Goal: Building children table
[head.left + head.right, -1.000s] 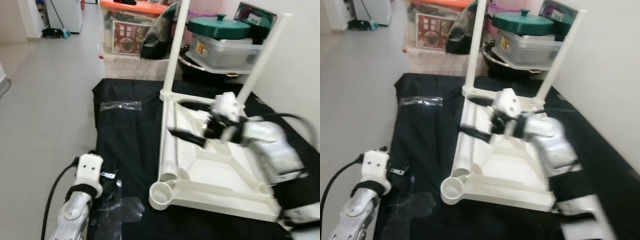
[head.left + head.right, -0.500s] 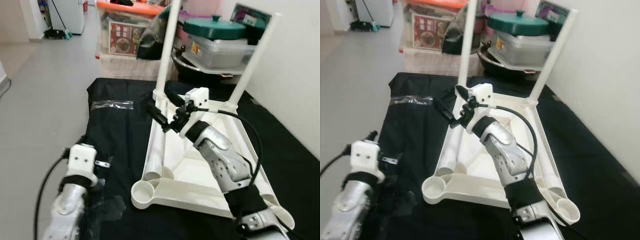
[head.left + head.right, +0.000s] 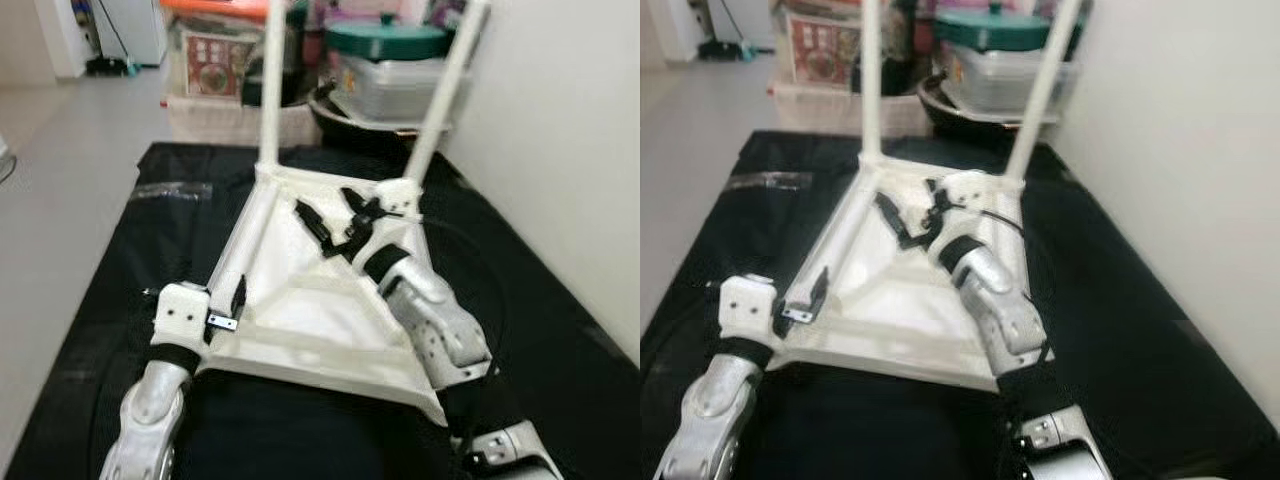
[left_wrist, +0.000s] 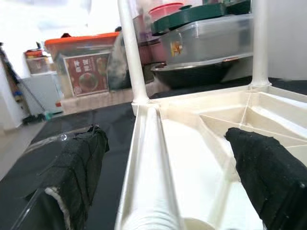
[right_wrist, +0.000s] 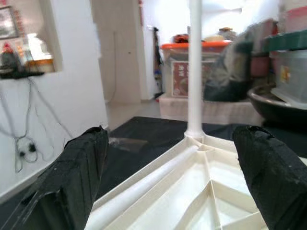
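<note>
Right end effector (image 3: 330,222) hovers with fingers spread, released, over the underside of the white table top (image 3: 300,300), which lies inverted on a table covered with black cloth. Left end effector (image 3: 238,297) is also spread, its fingers straddling the loose leg tube (image 4: 153,172) lying along the top's left rail. Two legs (image 3: 268,80) already stand upright at the far corners.

Assessment: the moulded plastic looks light, rigid and smooth, so liable to slip or roll. The tube is best gripped across its diameter near mid-length; the ribbed frame offers firmer edges for steadying the top. Storage boxes (image 3: 385,70) stand beyond.
</note>
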Motion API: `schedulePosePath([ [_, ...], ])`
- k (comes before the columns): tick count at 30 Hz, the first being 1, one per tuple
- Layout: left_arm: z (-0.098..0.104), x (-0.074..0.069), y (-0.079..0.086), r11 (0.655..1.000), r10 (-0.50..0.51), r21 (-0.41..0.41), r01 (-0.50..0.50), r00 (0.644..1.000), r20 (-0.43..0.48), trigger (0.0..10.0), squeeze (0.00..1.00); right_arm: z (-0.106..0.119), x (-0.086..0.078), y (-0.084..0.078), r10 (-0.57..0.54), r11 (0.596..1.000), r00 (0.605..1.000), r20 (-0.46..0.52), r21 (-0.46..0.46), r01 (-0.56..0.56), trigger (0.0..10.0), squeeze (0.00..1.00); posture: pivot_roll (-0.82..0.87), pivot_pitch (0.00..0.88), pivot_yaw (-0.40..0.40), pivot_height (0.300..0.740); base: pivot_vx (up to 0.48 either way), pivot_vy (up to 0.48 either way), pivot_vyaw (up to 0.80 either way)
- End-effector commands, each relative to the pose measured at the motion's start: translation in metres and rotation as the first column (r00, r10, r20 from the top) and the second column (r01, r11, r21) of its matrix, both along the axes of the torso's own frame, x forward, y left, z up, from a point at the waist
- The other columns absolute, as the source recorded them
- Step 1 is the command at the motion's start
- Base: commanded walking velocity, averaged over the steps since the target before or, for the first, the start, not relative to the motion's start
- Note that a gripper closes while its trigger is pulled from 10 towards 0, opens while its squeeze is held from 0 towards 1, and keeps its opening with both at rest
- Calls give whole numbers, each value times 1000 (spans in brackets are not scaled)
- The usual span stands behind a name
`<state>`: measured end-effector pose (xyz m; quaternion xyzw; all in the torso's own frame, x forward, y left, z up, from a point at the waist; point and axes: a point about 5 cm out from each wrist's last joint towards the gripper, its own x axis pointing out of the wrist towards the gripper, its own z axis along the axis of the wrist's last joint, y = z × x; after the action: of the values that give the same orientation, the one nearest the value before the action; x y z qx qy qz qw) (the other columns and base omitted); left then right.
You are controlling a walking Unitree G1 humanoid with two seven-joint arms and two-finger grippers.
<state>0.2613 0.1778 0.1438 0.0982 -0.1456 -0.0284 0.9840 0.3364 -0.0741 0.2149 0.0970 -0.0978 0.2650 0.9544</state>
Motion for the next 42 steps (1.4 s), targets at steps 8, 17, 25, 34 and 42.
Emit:
schedulePosePath([
  [8,-5,0,1,1000,12,7,-12,1000,-15,10000,0,-14,-1,-13,-65,976,998,15,-209,67,10000,0,105,0,-135,740,0,0,0],
  [17,-13,1,-1,1000,5,11,-5,999,-48,10000,0,-40,-16,-54,28,846,1000,-13,-532,-31,10000,0,79,0,-124,740,0,0,0],
  [25,-17,1,0,1000,11,18,-9,997,-73,10000,0,-49,-22,-49,79,824,996,-33,-561,-84,10000,0,93,0,-123,740,0,0,0],
  [34,-11,6,31,971,237,34,-236,971,-22,10000,0,-38,-37,-30,306,845,948,-86,-436,-311,10000,0,89,0,-116,740,0,0,0],
  [42,-5,0,74,867,498,21,-498,867,3,10000,0,-50,-53,-12,521,713,832,-192,-438,-548,10000,0,108,0,-129,740,0,0,0],
])
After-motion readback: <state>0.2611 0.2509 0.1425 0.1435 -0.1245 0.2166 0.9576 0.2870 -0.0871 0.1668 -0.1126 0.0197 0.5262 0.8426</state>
